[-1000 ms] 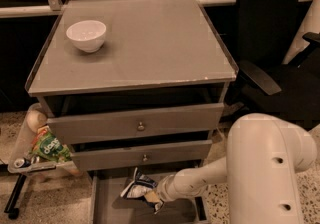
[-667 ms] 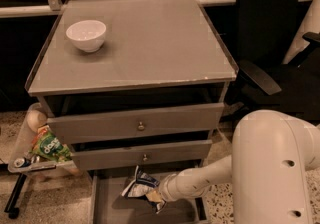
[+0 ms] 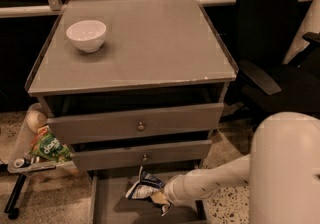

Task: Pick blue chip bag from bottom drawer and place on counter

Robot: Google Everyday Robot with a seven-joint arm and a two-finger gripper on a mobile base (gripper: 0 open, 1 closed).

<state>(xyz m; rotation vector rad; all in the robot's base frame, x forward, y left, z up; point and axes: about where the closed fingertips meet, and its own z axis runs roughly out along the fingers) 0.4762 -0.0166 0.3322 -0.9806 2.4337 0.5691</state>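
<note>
The blue chip bag (image 3: 144, 188), crumpled, dark blue with white panels, is over the floor of the open bottom drawer (image 3: 107, 205), just below the two knobbed drawers. My gripper (image 3: 161, 200) reaches in from the right on its white arm (image 3: 210, 183) and is shut on the bag's right side. The bag stands up on edge with a shadow beneath it. The grey counter (image 3: 150, 43) on top of the cabinet holds only a white bowl (image 3: 86, 34) at its back left.
A green snack bag (image 3: 49, 148) lies on a stand left of the cabinet. A black office chair (image 3: 272, 53) stands to the right. The two knobbed drawers (image 3: 140, 125) stick out slightly above the bottom drawer.
The big white arm link has shifted a little to the right. The gripper and the blue chip bag have risen a little and moved slightly right over the bottom drawer.
</note>
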